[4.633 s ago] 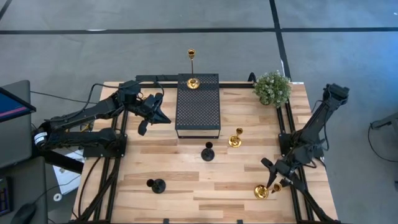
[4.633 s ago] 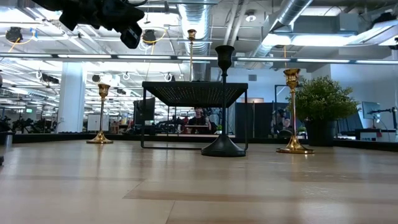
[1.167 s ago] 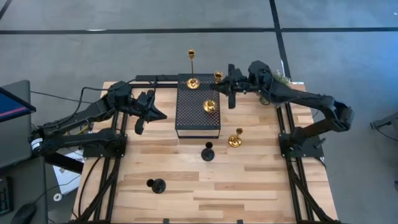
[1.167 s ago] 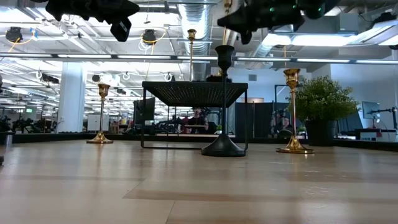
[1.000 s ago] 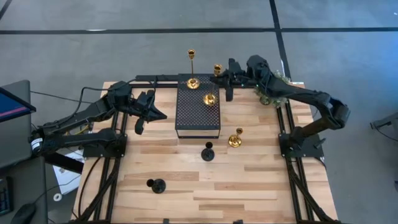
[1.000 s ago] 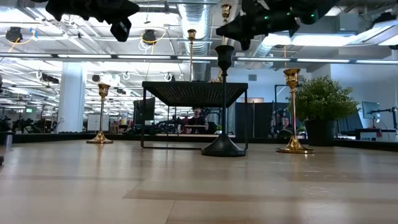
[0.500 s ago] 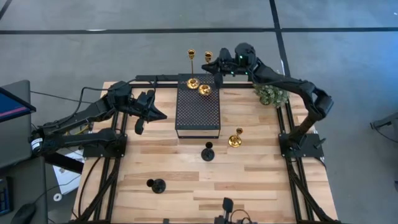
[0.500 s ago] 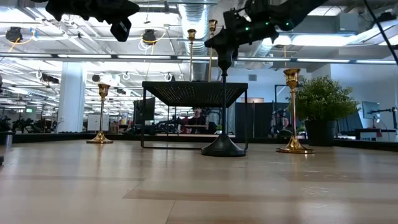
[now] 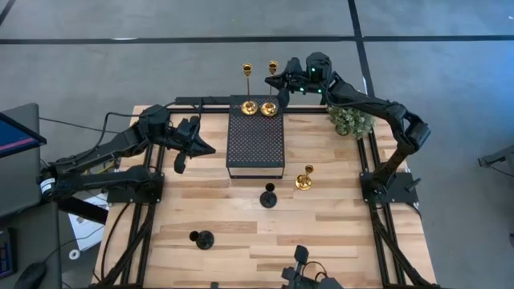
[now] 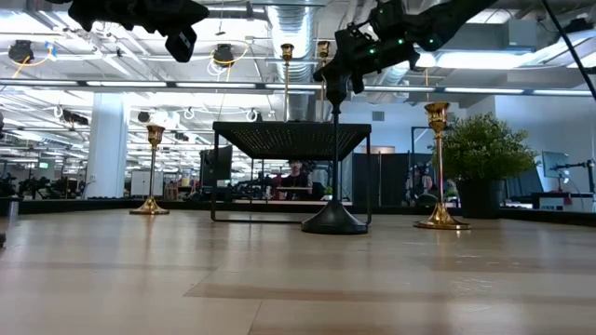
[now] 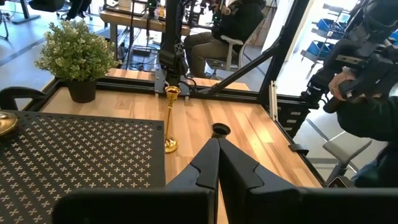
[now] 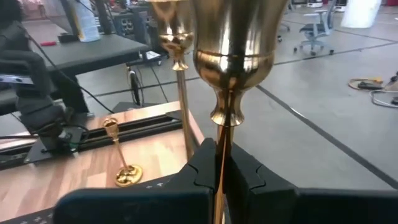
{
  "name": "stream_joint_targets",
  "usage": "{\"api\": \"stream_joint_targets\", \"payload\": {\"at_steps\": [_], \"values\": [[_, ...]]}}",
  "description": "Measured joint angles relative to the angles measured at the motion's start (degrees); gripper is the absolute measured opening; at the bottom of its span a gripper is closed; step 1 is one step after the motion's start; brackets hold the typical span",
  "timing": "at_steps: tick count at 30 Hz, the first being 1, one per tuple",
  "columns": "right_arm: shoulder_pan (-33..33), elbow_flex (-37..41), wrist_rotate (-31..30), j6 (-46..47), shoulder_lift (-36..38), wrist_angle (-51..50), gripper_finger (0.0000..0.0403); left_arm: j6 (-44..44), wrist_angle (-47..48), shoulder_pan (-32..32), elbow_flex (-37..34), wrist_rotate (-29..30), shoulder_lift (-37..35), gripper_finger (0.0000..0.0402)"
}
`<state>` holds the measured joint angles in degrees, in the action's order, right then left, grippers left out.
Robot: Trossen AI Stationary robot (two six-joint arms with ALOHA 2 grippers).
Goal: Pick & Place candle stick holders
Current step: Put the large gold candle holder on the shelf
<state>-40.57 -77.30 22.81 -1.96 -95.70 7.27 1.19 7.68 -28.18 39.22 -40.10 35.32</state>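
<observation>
Two tall gold candle stick holders stand side by side at the far end of the black perforated platform (image 9: 255,140). One (image 9: 248,88) stands free on its round base. My right gripper (image 9: 280,90) is shut on the other (image 9: 271,87). A shorter gold holder (image 9: 303,178) and two black ones (image 9: 268,195) (image 9: 202,238) stand on their bases on the table. Another gold holder (image 10: 150,172) shows far left in the low view. My left gripper (image 9: 207,149) hovers shut, holding nothing, left of the platform. My right gripper pinches the gold holder's thin stem (image 12: 222,146) between its two fingers, a little below the cup (image 12: 239,37). The fingers come from the table's right side and lie across the stem. The holder is upright, its base (image 9: 269,107) at the platform's far end; whether it rests there I cannot tell.
A bushy green plant (image 9: 351,119) stands at the table's far right corner, under my right arm. Something dark (image 9: 305,277) pokes in at the near edge. People sit beyond the table's right side (image 11: 233,22) (image 11: 370,87).
My right gripper has carried the gold holder from over the platform's middle toward the table's far edge, keeping it upright and staying shut on its stem. The holder's base now sits beside the other tall gold holder's base. A dark thing has come into view at the near edge.
</observation>
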Motion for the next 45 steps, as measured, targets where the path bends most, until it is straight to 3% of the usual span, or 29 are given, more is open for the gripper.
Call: {"api": "stream_joint_targets", "payload": {"at_steps": [30,38,45], "values": [[0.01,0.00,-1.90,0.50,-0.31,-1.06,0.0002,0.00,0.00,0.00,0.00,0.00,-0.01,0.0006],[0.04,0.00,-1.86,0.50,-0.31,-1.25,0.0047,0.00,0.02,0.00,0.00,0.00,-0.01,0.0006],[1.20,0.00,-1.82,-1.14,-0.31,-1.25,0.0062,0.00,0.02,0.00,0.00,0.00,0.00,0.0006]]}}
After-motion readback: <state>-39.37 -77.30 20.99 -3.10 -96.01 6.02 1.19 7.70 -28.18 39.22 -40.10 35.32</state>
